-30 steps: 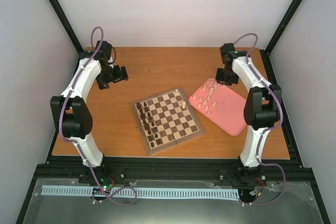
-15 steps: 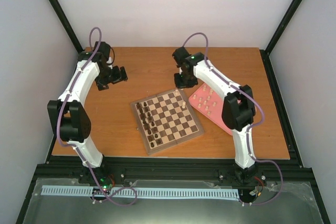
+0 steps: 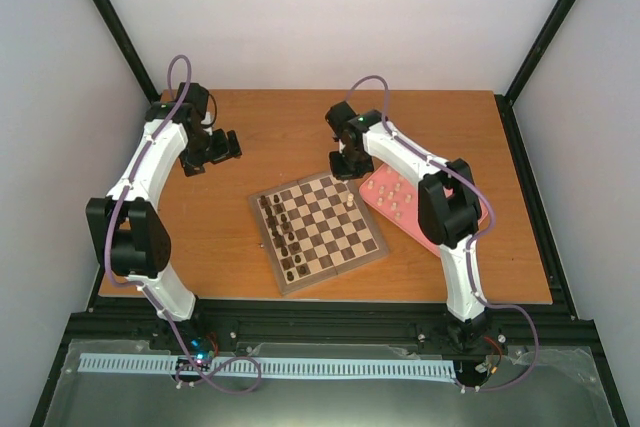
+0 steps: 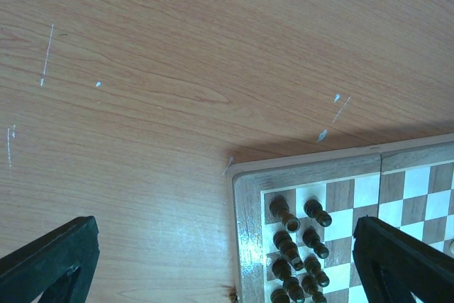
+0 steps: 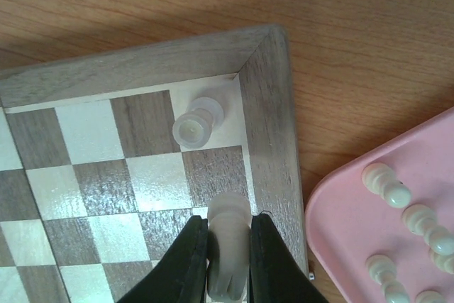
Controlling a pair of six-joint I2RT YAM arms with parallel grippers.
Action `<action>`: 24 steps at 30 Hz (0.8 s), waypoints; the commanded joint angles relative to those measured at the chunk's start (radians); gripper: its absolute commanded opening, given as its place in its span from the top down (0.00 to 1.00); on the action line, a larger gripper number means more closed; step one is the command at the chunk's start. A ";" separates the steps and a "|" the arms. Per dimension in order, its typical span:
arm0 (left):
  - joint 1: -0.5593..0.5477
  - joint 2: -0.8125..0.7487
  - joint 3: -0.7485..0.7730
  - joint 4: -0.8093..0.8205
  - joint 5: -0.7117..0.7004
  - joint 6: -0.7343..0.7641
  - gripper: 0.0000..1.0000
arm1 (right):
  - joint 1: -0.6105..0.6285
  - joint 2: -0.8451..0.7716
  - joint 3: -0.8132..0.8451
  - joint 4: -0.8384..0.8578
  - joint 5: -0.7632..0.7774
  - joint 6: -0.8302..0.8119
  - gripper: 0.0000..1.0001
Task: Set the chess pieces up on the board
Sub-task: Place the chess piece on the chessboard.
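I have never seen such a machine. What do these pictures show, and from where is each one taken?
Two robot arms stand at the edge of a table. One picture looks down from above; the other two come from a camera on each wrist. On the table lie a chessboard with dark pieces along one side and a pink tray holding pale pieces. The right tool is shut on one pale piece at the board's edge, beside a second pale piece standing on the corner square. The left tool is open and empty.
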 commanded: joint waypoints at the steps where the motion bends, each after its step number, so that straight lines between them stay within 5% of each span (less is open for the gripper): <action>1: -0.006 -0.024 0.004 0.013 -0.010 -0.009 0.00 | 0.005 0.024 -0.036 0.054 -0.005 -0.004 0.97; 24: -0.006 -0.026 -0.009 0.009 -0.021 -0.010 0.00 | 0.007 0.088 -0.002 0.074 -0.023 -0.021 0.97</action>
